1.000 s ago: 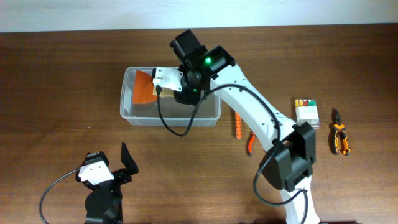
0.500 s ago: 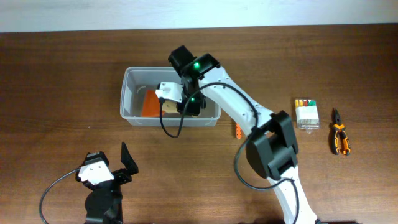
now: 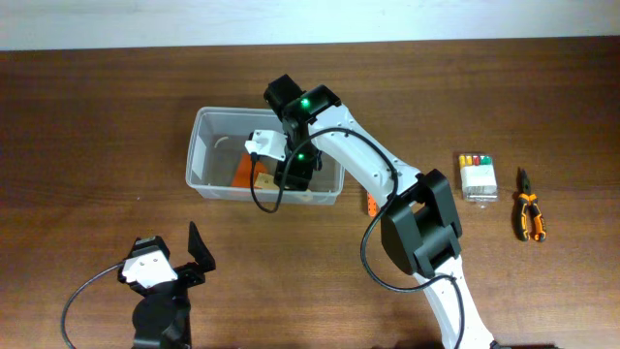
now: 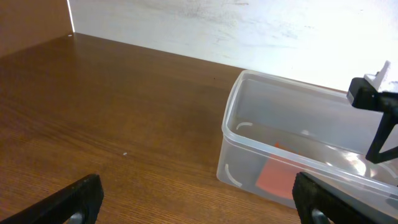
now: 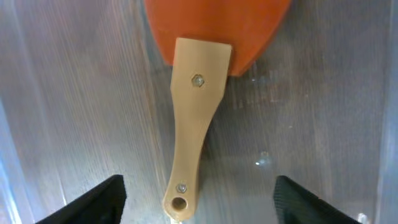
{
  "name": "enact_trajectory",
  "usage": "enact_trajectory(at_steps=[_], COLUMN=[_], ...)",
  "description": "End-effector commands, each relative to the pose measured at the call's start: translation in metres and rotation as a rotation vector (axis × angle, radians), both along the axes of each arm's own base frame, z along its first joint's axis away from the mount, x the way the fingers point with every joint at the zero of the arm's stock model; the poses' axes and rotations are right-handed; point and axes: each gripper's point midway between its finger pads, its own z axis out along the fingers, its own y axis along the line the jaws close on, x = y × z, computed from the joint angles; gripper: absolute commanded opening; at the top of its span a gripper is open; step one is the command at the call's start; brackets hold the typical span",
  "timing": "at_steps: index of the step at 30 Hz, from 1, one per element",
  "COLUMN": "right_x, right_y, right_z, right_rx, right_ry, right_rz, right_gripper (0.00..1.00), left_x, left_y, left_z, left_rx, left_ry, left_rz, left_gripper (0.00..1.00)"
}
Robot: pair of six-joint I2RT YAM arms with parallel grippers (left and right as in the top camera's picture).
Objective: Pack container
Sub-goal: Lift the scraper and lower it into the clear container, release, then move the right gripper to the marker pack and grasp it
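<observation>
The container [image 3: 194, 155] is a clear plastic tub at centre-left of the table. Inside it lies a scraper with an orange blade [image 3: 242, 173] and a wooden handle [image 5: 189, 137], flat on the tub's floor. My right gripper [image 3: 294, 173] hangs inside the tub, straight over the handle's end. In the right wrist view the right gripper [image 5: 199, 205] is open, its fingers wide on both sides of the handle and not touching it. My left gripper [image 3: 184, 264] sits near the table's front, open and empty. The left wrist view shows the container [image 4: 249, 124] ahead of the left gripper [image 4: 199, 205].
A small clear box of coloured bits [image 3: 477, 174] and orange-handled pliers [image 3: 527, 215] lie at the right. An orange tool [image 3: 371, 202] lies just right of the tub, partly under the right arm. Bare wood surrounds the left gripper.
The right gripper came down into the tub with the scraper and opened. The scraper now lies loose on the tub's floor. The left arm has not moved.
</observation>
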Motion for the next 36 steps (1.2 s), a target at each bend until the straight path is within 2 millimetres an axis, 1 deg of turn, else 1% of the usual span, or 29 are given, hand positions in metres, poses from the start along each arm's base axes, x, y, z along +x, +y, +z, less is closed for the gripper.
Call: enact_trajectory(at_steps=[1,2,3,5,6,8,10,11,12,13,15,16,17,18,19,22,23,25,26,28,29,30,35,36], right_x=[0.011,0.016,0.020,0.029,0.033,0.036,0.039,0.042,0.042,0.043,0.051,0.053,0.054,0.053,0.052,0.042,0.038,0.029,0.020,0.011,0.004,0.000,-0.009,-0.011], right_y=[0.003,-0.004,-0.010,-0.032,-0.052,-0.087,-0.128,-0.158,-0.177,-0.201,-0.255,-0.283,-0.305,-0.337,-0.354,-0.401,-0.411,-0.434,-0.447,-0.459,-0.462,-0.463,-0.442,-0.437], right_z=[0.052,0.071,0.082,0.109,0.129,0.160,0.189,0.204,0.210,0.216,0.225,0.226,0.226,0.224,0.222,0.210,0.205,0.191,0.179,0.163,0.149,0.141,0.095,0.080], right_rx=[0.070,0.074,0.067,0.044,0.030,0.021,0.040,0.049,0.047,0.045,0.065,0.063,0.059,0.060,0.070,0.071,0.059,0.032,0.014,-0.004,-0.016,-0.025,0.005,-0.004], right_ry=[-0.068,-0.091,-0.106,-0.139,-0.156,-0.163,-0.165,-0.164,-0.162,-0.164,-0.168,-0.171,-0.173,-0.165,-0.148,-0.094,-0.079,-0.037,0.008,0.070,0.124,0.156,0.309,0.335], right_rz=[-0.073,-0.129,-0.175,-0.299,-0.385,-0.521,-0.670,-0.773,-0.826,-0.883,-1.051,-1.115,-1.167,-1.240,-1.280,-1.390,-1.408,-1.447,-1.485,-1.519,-1.534,-1.536,-1.448,-1.430], right_gripper=[0.78,0.78,0.80,0.85,0.86,0.86,0.86,0.86,0.86,0.87,0.92,0.94,0.95,0.96,0.96,0.97,0.97,0.97,0.97,0.97,0.97,0.97,0.99,0.99], left_x=[0.000,0.000,0.000,0.000,0.000,0.000,0.000,0.000,0.000,0.000,0.000,0.000,0.000,0.000,0.000,0.000,0.000,0.000,0.000,0.000,0.000,0.000,0.000,0.000], left_y=[0.000,0.000,0.000,0.000,0.000,0.000,0.000,0.000,0.000,0.000,0.000,0.000,0.000,0.000,0.000,0.000,0.000,0.000,0.000,0.000,0.000,0.000,0.000,0.000], left_z=[-0.001,-0.001,-0.001,-0.001,-0.001,-0.001,-0.001,-0.001,-0.001,-0.001,-0.001,-0.001,-0.001,-0.001,-0.001,-0.001,-0.001,-0.001,-0.001,-0.001,-0.001,-0.001,-0.001,-0.001], left_rx=[0.009,0.009,0.009,0.009,0.009,0.009,0.009,0.009,0.009,0.009,0.009,0.009,0.009,0.009,0.009,0.009,0.009,0.009,0.009,0.009,0.009,0.009,0.009,0.009], left_ry=[0.002,0.002,0.002,0.002,0.002,0.002,0.002,0.002,0.002,0.002,0.002,0.002,0.002,0.002,0.002,0.002,0.002,0.002,0.002,0.002,0.002,0.002,0.002,0.002], left_rz=[-0.001,-0.001,-0.001,-0.001,-0.001,-0.001,-0.001,-0.001,-0.001,-0.001,-0.001,-0.001,-0.001,-0.001,-0.001,-0.001,-0.001,-0.001,-0.001,-0.001,-0.001,-0.001,-0.001,-0.001], left_gripper=[0.99,0.99,0.99,0.99,0.99,0.99,0.99,0.99,0.99,0.99,0.99,0.99,0.99,0.99,0.99,0.99,0.99,0.99,0.99,0.99,0.99,0.99,0.99,0.99])
